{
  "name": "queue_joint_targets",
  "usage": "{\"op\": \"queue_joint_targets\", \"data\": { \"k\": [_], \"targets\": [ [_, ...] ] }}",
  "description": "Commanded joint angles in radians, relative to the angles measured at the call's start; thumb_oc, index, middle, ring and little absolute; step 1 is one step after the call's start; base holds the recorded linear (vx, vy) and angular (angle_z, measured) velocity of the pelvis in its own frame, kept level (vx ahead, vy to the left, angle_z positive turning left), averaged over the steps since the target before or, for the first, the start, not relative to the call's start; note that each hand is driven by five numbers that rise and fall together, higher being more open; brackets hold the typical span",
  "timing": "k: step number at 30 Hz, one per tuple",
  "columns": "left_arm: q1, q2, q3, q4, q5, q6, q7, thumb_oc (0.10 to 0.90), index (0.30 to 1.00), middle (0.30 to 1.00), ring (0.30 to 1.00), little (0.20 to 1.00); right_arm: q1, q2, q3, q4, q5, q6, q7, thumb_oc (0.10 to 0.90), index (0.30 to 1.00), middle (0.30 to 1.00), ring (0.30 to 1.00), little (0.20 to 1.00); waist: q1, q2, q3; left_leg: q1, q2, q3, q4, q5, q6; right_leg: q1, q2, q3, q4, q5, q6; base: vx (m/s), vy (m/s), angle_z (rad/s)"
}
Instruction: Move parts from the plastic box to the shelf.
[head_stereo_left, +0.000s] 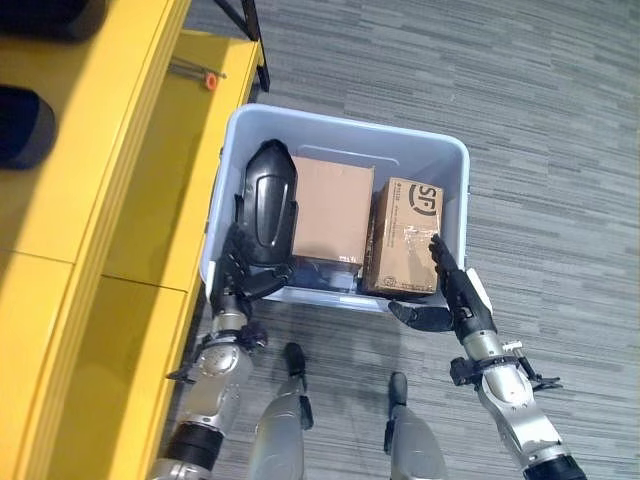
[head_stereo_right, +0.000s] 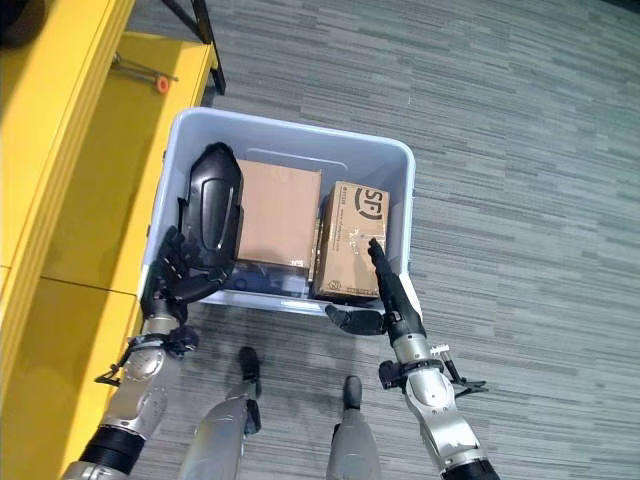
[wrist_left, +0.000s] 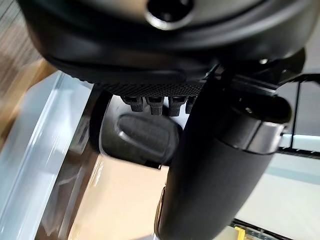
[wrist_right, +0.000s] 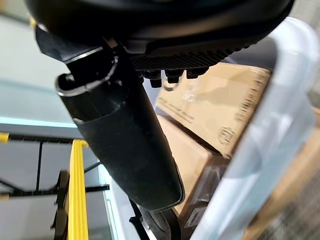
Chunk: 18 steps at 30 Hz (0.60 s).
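A: What's in the plastic box (head_stereo_left: 449, 160)?

B: Three things side by side. A black moulded part (head_stereo_left: 268, 212) stands against the wall nearest the yellow shelf (head_stereo_left: 120, 180). A plain cardboard box (head_stereo_left: 331, 207) sits in the middle, touching the black part. A second, printed carton (head_stereo_left: 404, 235) stands on the far side from the shelf, just beside the plain one. Something dark lies low under the near edge of the middle box; I can't tell what it is.

A: And the box itself?

B: Pale blue-white, on grey striped carpet (head_stereo_left: 540, 120), its side right against the shelf's lower yellow board. On that board, beyond the box, lies a small tool with an orange end (head_stereo_left: 198, 73).

A: Where is the left hand?

B: The left hand (head_stereo_left: 240, 268) is at the box's near corner, its fingers open against the lower end of the black part, not clasping it. The part is still inside the box.

A: The right hand?

B: The right hand (head_stereo_left: 450, 290) is at the near rim, beside the printed carton. Its fingers are straight, pointing up along the carton's near face, the thumb spread out sideways over the rim. It grips nothing.
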<state>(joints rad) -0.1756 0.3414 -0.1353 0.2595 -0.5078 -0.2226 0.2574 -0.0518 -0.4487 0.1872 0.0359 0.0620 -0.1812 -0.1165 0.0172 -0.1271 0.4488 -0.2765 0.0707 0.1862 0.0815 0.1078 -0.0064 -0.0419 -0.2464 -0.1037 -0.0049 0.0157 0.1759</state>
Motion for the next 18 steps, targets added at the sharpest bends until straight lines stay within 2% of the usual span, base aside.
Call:
{"op": "queue_joint_targets", "data": {
  "k": [1,2,4,5,7,9,10,12,15,17,18],
  "targets": [
    [0.020,-0.021,-0.006,-0.143,-0.014,-0.088,-0.026,0.900,1.000,1.000,1.000,1.000,-0.056,-0.094,-0.089,-0.113,-0.130,-0.097,-0.075,0.900,1.000,1.000,1.000,1.000,-0.007,-0.008,-0.116,-0.074,0.130,-0.053,0.105,-0.058,-0.059,-0.016,-0.013,-0.015,0.071,0.005,0.009,0.02,-0.050,0.38],
    [0.019,-0.021,-0.005,-0.143,-0.014,-0.088,-0.025,0.900,1.000,1.000,1.000,1.000,-0.059,-0.094,-0.087,-0.110,-0.130,-0.098,-0.076,0.900,1.000,1.000,1.000,1.000,-0.011,-0.007,-0.116,-0.075,0.130,-0.057,0.105,-0.057,-0.059,-0.015,-0.012,-0.018,0.071,0.005,0.009,0.04,-0.081,0.34],
    [0.032,-0.019,-0.006,-0.158,-0.017,-0.086,-0.034,0.900,1.000,1.000,1.000,1.000,-0.132,-0.164,-0.085,-0.113,-0.199,-0.095,-0.092,0.900,1.000,1.000,1.000,1.000,0.015,-0.013,-0.122,-0.086,0.126,-0.079,0.082,-0.039,-0.066,-0.008,-0.006,-0.043,0.067,-0.009,0.005,0.04,-0.077,0.23],
    [0.033,-0.020,-0.005,-0.159,-0.017,-0.085,-0.034,0.900,1.000,1.000,1.000,1.000,-0.135,-0.165,-0.084,-0.111,-0.199,-0.096,-0.093,0.900,1.000,1.000,1.000,1.000,0.011,-0.012,-0.122,-0.087,0.125,-0.083,0.081,-0.038,-0.066,-0.007,-0.005,-0.047,0.067,-0.009,0.005,0.05,-0.073,0.35],
    [0.051,-0.012,-0.009,-0.178,-0.019,-0.081,-0.046,0.900,1.000,1.000,1.000,1.000,-0.227,-0.255,-0.070,-0.118,-0.281,-0.091,-0.113,0.900,1.000,1.000,1.000,1.000,0.041,-0.017,-0.123,-0.097,0.118,-0.107,0.056,-0.018,-0.077,0.003,0.002,-0.075,0.058,-0.023,0.003,0.04,-0.082,0.37],
    [0.054,-0.012,-0.007,-0.182,-0.019,-0.077,-0.048,0.900,1.000,1.000,1.000,1.000,-0.249,-0.277,-0.062,-0.111,-0.298,-0.084,-0.111,0.900,1.000,1.000,1.000,1.000,0.042,-0.016,-0.122,-0.101,0.117,-0.115,0.051,-0.013,-0.079,0.004,0.004,-0.084,0.058,-0.027,0.002,0.02,-0.056,0.25],
    [0.069,-0.007,-0.005,-0.199,-0.023,-0.073,-0.054,0.900,1.000,1.000,1.000,1.000,-0.320,-0.347,-0.039,-0.103,-0.354,-0.073,-0.123,0.900,1.000,1.000,1.000,1.000,0.061,-0.019,-0.120,-0.114,0.112,-0.130,0.041,0.000,-0.087,0.009,0.006,-0.107,0.052,-0.033,0.001,0.03,-0.073,0.24],
    [0.083,-0.002,-0.012,-0.213,-0.027,-0.071,-0.063,0.900,1.000,1.000,1.000,1.000,-0.427,-0.436,0.030,-0.096,-0.425,-0.054,-0.111,0.900,1.000,1.000,1.000,1.000,0.086,-0.025,-0.113,-0.121,0.107,-0.144,0.029,0.008,-0.094,0.017,0.006,-0.128,0.049,-0.041,0.001,0.04,-0.078,0.37],
    [0.094,0.002,-0.019,-0.236,-0.036,-0.068,-0.060,0.900,1.000,1.000,1.000,1.000,-0.552,-0.492,0.106,-0.073,-0.440,-0.042,-0.107,0.900,1.000,1.000,1.000,1.000,0.111,-0.030,-0.103,-0.135,0.100,-0.159,0.010,0.023,-0.095,0.014,0.006,-0.149,0.039,-0.033,0.001,0.01,-0.030,0.35],
    [0.095,0.012,-0.022,-0.241,-0.040,-0.069,-0.060,0.900,1.000,1.000,1.000,1.000,-0.672,-0.548,0.200,-0.032,-0.478,-0.031,-0.101,0.900,1.000,1.000,1.000,1.000,0.130,-0.034,-0.088,-0.139,0.096,-0.163,0.001,0.025,-0.098,0.016,0.004,-0.164,0.036,-0.035,0.001,0.01,-0.018,0.26],
    [0.094,0.009,-0.018,-0.241,-0.040,-0.069,-0.060,0.900,1.000,1.000,1.000,1.000,-0.682,-0.548,0.209,-0.026,-0.478,-0.032,-0.103,0.900,1.000,1.000,1.000,1.000,0.127,-0.032,-0.088,-0.141,0.096,-0.163,-0.001,0.029,-0.097,0.013,0.005,-0.164,0.034,-0.032,0.001,0.01,-0.019,0.16]
  ]
}}
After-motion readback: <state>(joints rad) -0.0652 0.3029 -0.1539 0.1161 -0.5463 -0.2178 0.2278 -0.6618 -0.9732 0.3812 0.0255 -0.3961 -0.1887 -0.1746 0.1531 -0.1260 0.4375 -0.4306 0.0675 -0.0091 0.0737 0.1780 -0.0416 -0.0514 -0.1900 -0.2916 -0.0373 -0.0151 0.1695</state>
